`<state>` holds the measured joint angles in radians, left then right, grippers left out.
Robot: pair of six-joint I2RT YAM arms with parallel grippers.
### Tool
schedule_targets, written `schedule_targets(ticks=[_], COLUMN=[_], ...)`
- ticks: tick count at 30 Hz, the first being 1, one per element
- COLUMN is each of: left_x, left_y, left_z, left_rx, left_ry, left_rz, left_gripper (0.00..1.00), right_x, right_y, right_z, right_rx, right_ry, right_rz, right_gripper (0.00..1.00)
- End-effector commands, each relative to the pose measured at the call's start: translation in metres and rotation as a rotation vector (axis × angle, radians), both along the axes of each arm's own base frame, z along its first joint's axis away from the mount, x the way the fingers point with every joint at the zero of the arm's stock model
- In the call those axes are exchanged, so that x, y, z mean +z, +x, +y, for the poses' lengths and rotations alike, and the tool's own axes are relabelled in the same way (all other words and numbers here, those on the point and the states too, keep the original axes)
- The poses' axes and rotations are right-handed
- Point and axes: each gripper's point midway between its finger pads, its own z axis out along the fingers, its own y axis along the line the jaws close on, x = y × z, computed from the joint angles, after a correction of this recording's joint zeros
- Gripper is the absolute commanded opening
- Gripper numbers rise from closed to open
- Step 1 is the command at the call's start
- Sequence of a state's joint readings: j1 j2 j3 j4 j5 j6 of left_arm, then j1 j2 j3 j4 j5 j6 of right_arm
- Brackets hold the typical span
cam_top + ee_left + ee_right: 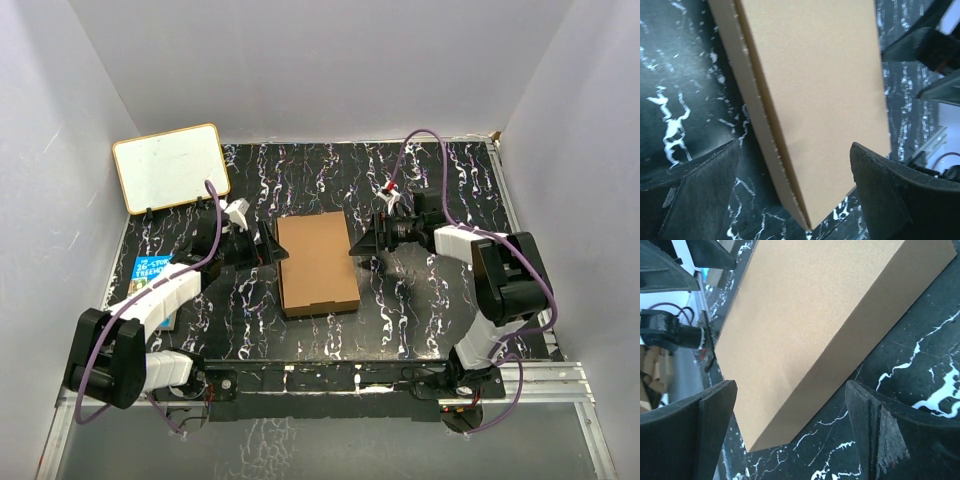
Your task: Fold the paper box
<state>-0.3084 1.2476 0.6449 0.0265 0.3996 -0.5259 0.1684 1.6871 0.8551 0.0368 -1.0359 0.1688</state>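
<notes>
Item: plain brown corrugated cardboard box (318, 265), shallow, closed, no print; lies flat at the middle of the black, white-veined worktop (420, 300).
Left pincer (272, 246), right pincer (360, 243): both spread wide, flanking the box's left and right sides, gripping nothing.
Far left: tan-framed white board (170, 167); blue book (152, 270) partly under the left arm, lettering partly readable.

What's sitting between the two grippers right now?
The folded paper box lies flat on the table between the left gripper and the right gripper, clearest in the top view.
</notes>
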Motion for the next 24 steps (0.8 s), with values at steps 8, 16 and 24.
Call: schedule_targets(ticks=[8, 16, 24], left_x=[0.01, 0.005, 0.016], left_y=[0.006, 0.005, 0.004], left_z=[-0.019, -0.013, -0.013], left_rx=[-0.022, -0.01, 0.017], left_ry=[-0.148, -0.157, -0.293], left_rz=[-0.015, -0.001, 0.008], left_gripper=[0.88, 0.91, 0.97], right_x=[-0.012, -0.025, -0.041], right_y=[0.016, 0.02, 0.024], right_z=[0.014, 0.014, 0.0], right_rx=[0.025, 0.013, -0.029], right_ry=[0.064, 0.047, 0.035], right_rz=[0.108, 0.168, 0.218], right_gripper=[0.82, 0.63, 0.49])
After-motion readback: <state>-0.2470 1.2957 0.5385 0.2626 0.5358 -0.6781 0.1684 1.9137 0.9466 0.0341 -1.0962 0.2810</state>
